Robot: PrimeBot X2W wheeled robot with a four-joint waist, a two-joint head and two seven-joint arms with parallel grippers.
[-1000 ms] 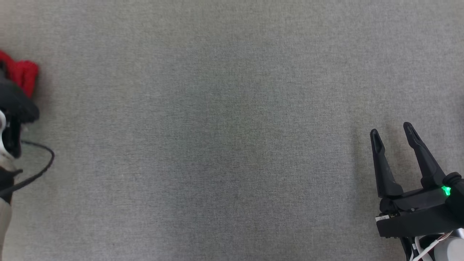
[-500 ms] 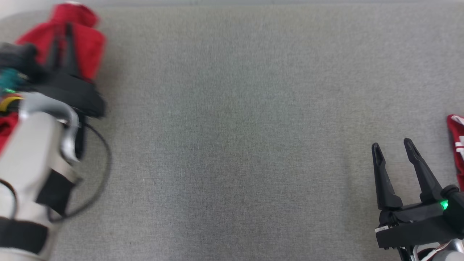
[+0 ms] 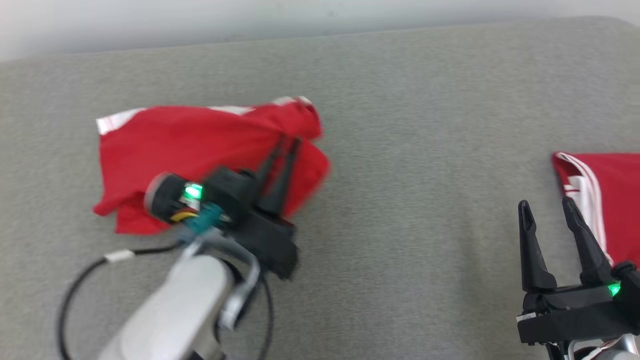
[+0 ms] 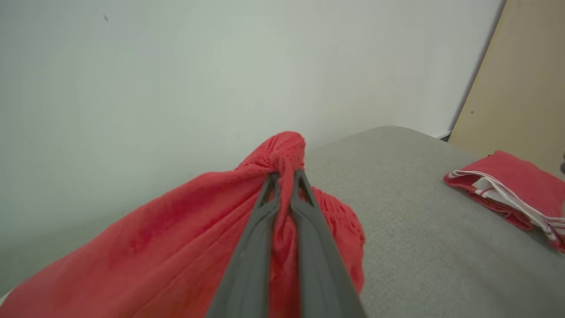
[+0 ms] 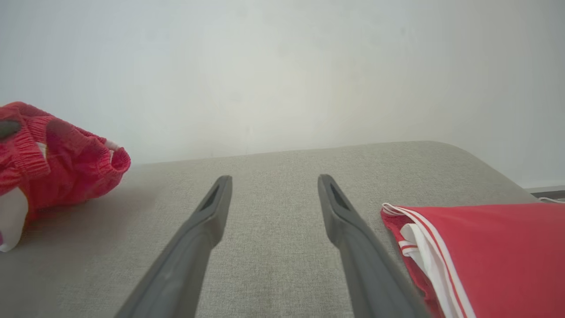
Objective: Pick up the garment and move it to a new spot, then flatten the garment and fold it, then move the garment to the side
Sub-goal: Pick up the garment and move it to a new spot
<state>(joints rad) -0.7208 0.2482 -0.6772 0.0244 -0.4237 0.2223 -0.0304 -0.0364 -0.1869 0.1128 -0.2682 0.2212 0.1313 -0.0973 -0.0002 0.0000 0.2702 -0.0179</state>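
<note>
The head has swung and tipped up: a second ago it looked at little but bare grey padding, and now the back edge of the grey table top (image 3: pixel 425 125) and the pale wall (image 3: pixel 200 20) behind it are in sight, so much of the apparent shift is the camera's own. Even so, the red garment (image 3: pixel 190 140) has really travelled. It was a scrap of red at the far left edge, and now it hangs bunched and motion-blurred well to the left of the folded red piece (image 3: pixel 610 200), out over the open middle-left of the top. That folded piece, white-striped, has only come further into frame with the head's turn. The left gripper (image 3: pixel 289 142) is clamped tight on a gathered ridge of the garment, with the cloth trailing away from the folded piece behind it. The right gripper (image 3: pixel 545 202) sits just left of the folded piece, fingers spread and holding nothing. I'd say the carry to the new spot is well under way, with setting down, flattening and folding all yet to come.
</note>
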